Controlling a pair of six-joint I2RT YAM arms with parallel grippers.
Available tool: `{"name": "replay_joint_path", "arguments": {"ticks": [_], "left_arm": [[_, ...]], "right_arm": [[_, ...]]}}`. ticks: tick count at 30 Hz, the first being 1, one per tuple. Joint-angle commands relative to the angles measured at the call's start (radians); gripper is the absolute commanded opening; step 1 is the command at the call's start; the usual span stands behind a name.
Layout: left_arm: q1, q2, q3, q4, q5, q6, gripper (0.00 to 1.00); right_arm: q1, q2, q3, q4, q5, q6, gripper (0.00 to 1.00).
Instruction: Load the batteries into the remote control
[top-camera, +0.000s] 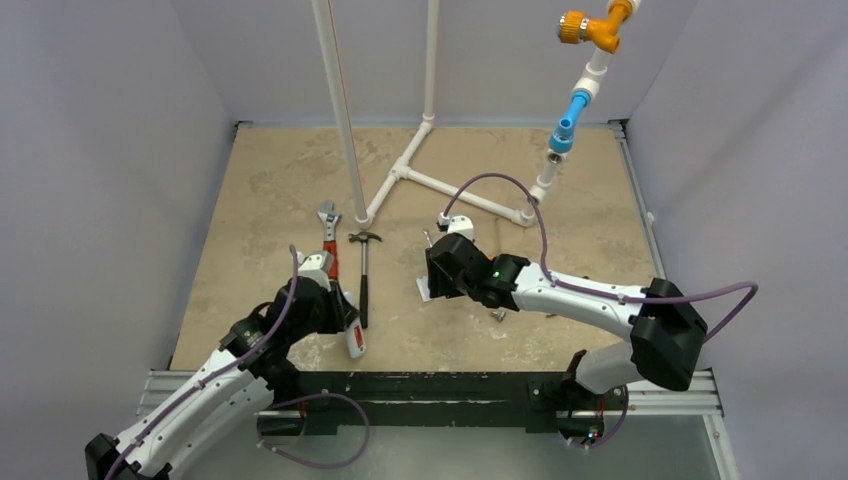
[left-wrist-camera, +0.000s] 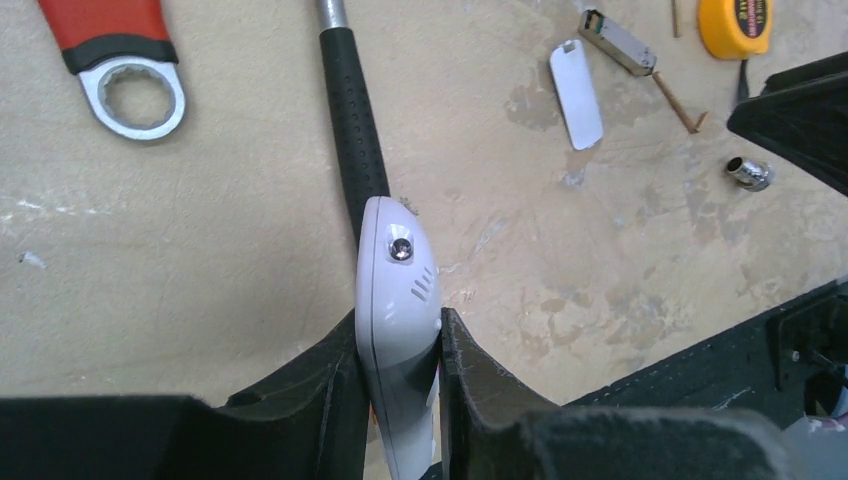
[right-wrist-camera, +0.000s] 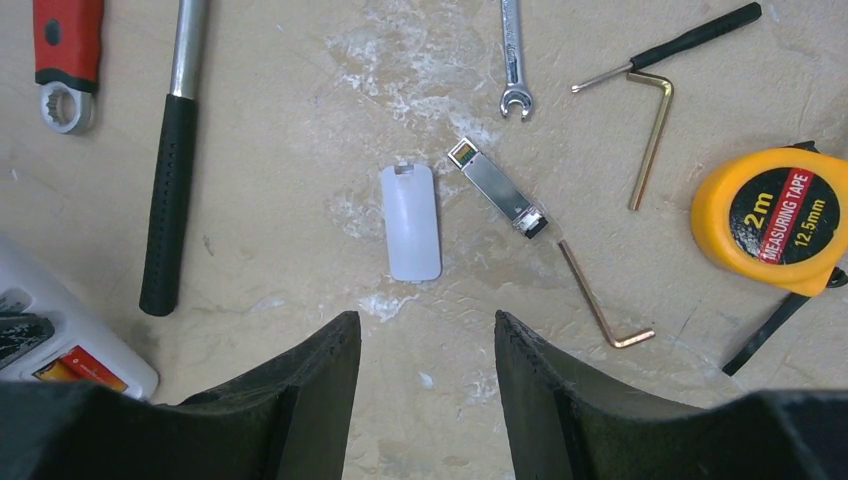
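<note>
My left gripper (left-wrist-camera: 400, 320) is shut on the white remote control (left-wrist-camera: 398, 290) and holds it on edge just above the table, its rounded end by the hammer's black grip. From above, the remote (top-camera: 353, 335) sticks out toward the near edge below the left gripper (top-camera: 335, 305). In the right wrist view the remote (right-wrist-camera: 70, 330) lies at the lower left with orange-red batteries (right-wrist-camera: 78, 366) showing in its recess. My right gripper (right-wrist-camera: 428, 325) stands open over bare table, nothing between its fingers, just short of a white battery cover (right-wrist-camera: 411, 222).
A hammer (top-camera: 363, 280) and a red-handled wrench (top-camera: 328, 240) lie beside the left arm. A metal module (right-wrist-camera: 497, 187), hex keys (right-wrist-camera: 605, 300), a small spanner (right-wrist-camera: 513, 60), a screwdriver (right-wrist-camera: 680, 45) and a yellow tape measure (right-wrist-camera: 770, 215) lie ahead of the right gripper. A white pipe frame (top-camera: 430, 185) stands at the back.
</note>
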Motion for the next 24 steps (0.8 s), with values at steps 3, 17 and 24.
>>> {"name": "replay_joint_path", "arguments": {"ticks": [3, 17, 24], "left_arm": [[-0.043, 0.033, 0.048, -0.083, -0.124, -0.011, 0.0], [-0.063, -0.006, 0.041, -0.081, -0.127, -0.006, 0.0], [-0.097, -0.149, 0.023, -0.103, -0.115, -0.021, 0.0]], "right_arm": [[-0.003, -0.009, 0.069, 0.001, 0.002, -0.013, 0.5], [-0.003, -0.01, 0.061, 0.008, 0.01, 0.001, 0.51], [0.009, -0.051, 0.019, 0.035, 0.012, 0.026, 0.51]]}}
